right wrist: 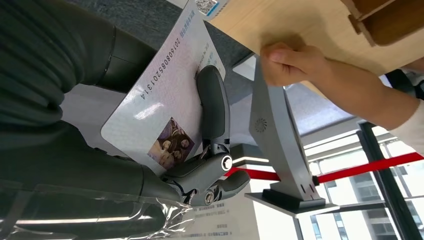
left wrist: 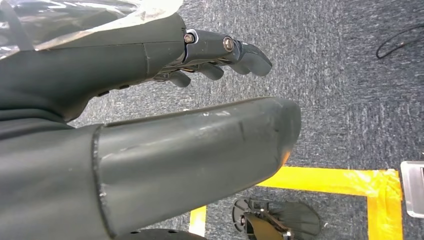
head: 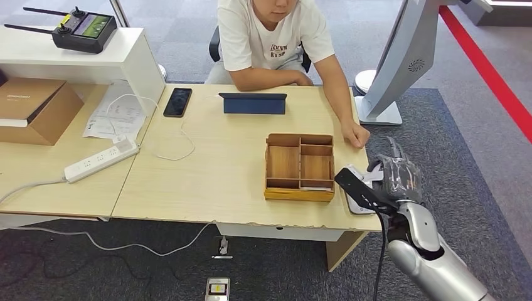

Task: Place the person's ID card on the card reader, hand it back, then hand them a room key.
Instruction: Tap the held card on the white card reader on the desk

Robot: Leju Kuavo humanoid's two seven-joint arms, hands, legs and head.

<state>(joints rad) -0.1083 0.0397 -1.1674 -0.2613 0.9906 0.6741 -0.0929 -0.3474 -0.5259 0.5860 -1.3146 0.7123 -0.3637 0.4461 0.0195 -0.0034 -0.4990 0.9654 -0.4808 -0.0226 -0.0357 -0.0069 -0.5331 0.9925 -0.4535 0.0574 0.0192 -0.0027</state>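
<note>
ID card (right wrist: 160,107), flat, glossy, in right hand (right wrist: 150,165)

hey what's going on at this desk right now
A humanoid robot is serving a person seated across a wooden desk. Its right robot hand holds the ID card at the desk's right edge, over the white card reader, beside a wooden organizer tray. The person's hand rests on the desk nearby. The left robot hand hangs empty above the carpet.
</note>
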